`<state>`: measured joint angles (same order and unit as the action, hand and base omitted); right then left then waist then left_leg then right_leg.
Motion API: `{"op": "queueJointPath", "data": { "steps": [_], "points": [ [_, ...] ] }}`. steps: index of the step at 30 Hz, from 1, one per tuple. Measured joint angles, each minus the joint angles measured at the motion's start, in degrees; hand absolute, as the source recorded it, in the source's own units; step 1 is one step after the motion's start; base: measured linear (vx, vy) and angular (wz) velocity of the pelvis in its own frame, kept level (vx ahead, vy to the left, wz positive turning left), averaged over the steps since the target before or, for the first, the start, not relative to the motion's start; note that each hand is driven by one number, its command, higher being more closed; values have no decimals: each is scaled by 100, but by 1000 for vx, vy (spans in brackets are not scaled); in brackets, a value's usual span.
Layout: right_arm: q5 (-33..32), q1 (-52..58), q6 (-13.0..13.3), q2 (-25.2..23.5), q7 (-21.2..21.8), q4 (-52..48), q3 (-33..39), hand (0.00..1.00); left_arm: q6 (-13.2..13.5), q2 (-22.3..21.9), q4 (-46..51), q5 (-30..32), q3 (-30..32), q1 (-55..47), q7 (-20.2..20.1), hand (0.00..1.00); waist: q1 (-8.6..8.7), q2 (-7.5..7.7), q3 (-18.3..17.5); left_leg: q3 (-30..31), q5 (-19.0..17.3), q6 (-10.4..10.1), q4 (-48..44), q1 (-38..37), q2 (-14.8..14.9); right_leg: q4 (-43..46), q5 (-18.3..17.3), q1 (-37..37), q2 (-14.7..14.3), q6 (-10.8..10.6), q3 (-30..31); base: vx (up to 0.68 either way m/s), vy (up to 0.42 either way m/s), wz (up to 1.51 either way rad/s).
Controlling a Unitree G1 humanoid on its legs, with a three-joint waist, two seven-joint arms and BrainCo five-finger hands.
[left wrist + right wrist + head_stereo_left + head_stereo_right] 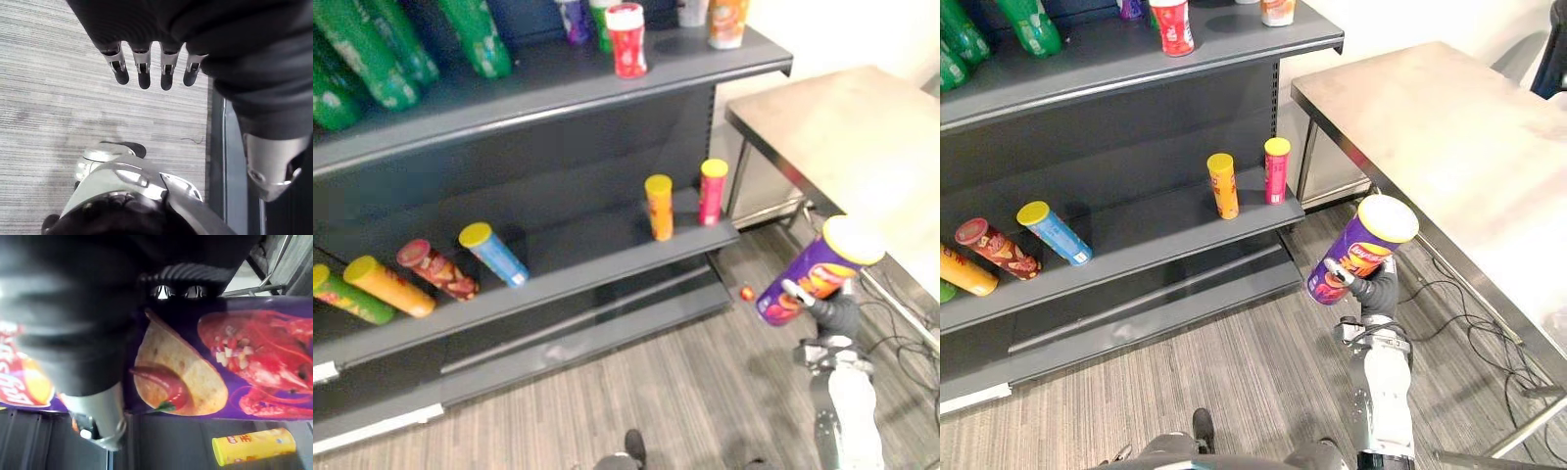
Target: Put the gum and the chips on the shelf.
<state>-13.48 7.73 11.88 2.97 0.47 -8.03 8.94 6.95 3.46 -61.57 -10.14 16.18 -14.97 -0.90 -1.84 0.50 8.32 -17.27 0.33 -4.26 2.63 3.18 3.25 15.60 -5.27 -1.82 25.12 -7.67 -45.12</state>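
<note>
Got purple chips can [1363,250] gripped in right robot hand [1376,291], off the shelf [1156,230]'s right end, not placed yet. Left robot hand [143,61] open, empty. Gum unclear.

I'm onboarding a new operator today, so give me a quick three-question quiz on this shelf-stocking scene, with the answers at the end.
1. True or false: the right hand holds the purple chips can over the floor, not yet on the lower shelf.
2. How are the orange can and the pink can placed on that shelf? A upright, B lying down, C stacked.
3. Fill in: the left hand has its fingers ___ and holds nothing.
Key: 1 true; 2 A; 3 open.
</note>
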Motion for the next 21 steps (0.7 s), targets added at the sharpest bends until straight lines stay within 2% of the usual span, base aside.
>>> {"op": "queueJointPath", "data": {
  "steps": [1, 2, 3, 4, 7, 8, 9, 12, 14, 15, 16, 17, 18, 19, 20, 21],
  "points": [
    [0, 24, 1, 0, 3, 0, -3, 100, 0, 17, -1, 1, 4, -5, -3, 0, 8, 26, -9, -44, 15, -38, 228, -72, -33, -113, 0, 3, -39, -1, 11, -83, 87, 20],
    [1, 48, 0, -20, 9, -1, -29, 100, -1, 70, -1, 5, 11, 5, -9, 0, 10, 151, -1, -122, 97, -44, 302, -116, -73, -285, 8, -32, -42, -16, 8, -14, 64, 0],
    [-1, 43, 2, 20, 19, -4, -27, 100, 2, 77, -3, 6, 28, -22, -40, 0, -34, 41, -43, -107, 191, 5, 287, -93, -5, -222, 29, -73, -97, -46, 50, -66, 71, -3],
    [-2, 44, -1, 19, 28, 2, -54, 100, -5, 12, -8, 6, 81, -51, -57, 0, -73, 53, -30, -106, 335, 28, 318, -42, -4, -205, 59, -81, -100, -91, 98, -79, 32, -1],
    [-4, -32, 5, 46, 143, 66, -348, 100, 8, 37, 9, -39, 129, -59, -84, 0, -127, 158, -66, -68, 357, 61, 250, 51, 0, -380, 104, -59, -192, -61, 98, -4, 55, 15],
    [-5, -108, 11, 49, 147, 120, -469, 100, 9, 62, 23, -48, 129, -38, -97, 0, -169, 199, -45, -47, 354, 152, 36, 147, 16, -386, 203, -59, -186, -31, 92, 55, 29, 25],
    [-6, -236, 10, 49, 154, 287, -621, 100, 9, 81, 71, -107, 127, -31, -126, 0, -199, 253, -24, 79, 185, 293, -432, 368, 42, -394, 468, -4, -185, 13, 87, 70, 22, 40],
    [-3, -374, -17, 82, 231, 459, -907, 100, 38, 21, 129, -413, 145, 10, -176, 0, -439, 140, 27, 386, -336, 325, -1505, 780, 156, -332, 473, 314, -235, 54, -213, 55, 30, 44],
    [-5, -405, -19, 87, 280, 456, -1021, 100, 31, -21, 106, -542, 186, 1, -179, 0, -493, 136, 41, 567, -547, 330, -1754, 882, 87, -92, 267, 449, -108, 323, -362, 15, 69, 63],
    [-7, -407, -21, 47, 345, 454, -1047, 100, 29, -13, 120, -554, 179, -40, -175, 0, -512, 170, 66, 755, -638, 441, -1817, 861, -50, 160, -83, 501, 21, 814, -299, 4, 70, 69],
    [-10, -385, -21, 29, 374, 447, -1045, 100, 35, 6, 111, -550, 165, -60, -174, 0, -481, 174, 81, 848, -673, 499, -1854, 844, -91, 257, -317, 468, -31, 1150, -49, 5, 94, 88],
    [-20, -306, -20, 15, 389, 408, -1044, 100, 37, 31, 91, -541, 151, -78, -172, 0, -455, 144, 76, 1015, -695, 538, -1940, 863, -129, 313, -625, 366, -266, 1598, 570, 51, 46, 119],
    [-44, -126, -17, -6, 398, 330, -1050, 100, 33, 101, -17, -524, 124, -87, -161, 0, -346, 151, 74, 1373, -752, 637, -2050, 843, -277, 340, -930, 233, -664, 1861, 1707, 123, 30, 160],
    [-51, -4, -16, -12, 417, 310, -1086, 100, 29, 122, -113, -503, 66, -103, -142, 0, -267, 237, 26, 1660, -763, 704, -2083, 845, -475, 356, -1081, 237, -889, 1680, 2468, 176, 21, 158],
    [-52, 26, -20, -9, 434, 311, -1162, 100, 14, 146, -166, -479, 42, -99, -107, 0, -288, 264, 9, 1837, -780, 733, -2129, 844, -563, 358, -1120, 232, -981, 1224, 2827, 148, 19, 106],
    [-53, 13, -19, -12, 457, 307, -1209, 100, 5, 167, -169, -477, 41, -95, -91, 0, -288, 241, 23, 1919, -766, 710, -2162, 844, -567, 373, -1112, 212, -1040, 1061, 2866, 98, 23, 65]
  ]
}}
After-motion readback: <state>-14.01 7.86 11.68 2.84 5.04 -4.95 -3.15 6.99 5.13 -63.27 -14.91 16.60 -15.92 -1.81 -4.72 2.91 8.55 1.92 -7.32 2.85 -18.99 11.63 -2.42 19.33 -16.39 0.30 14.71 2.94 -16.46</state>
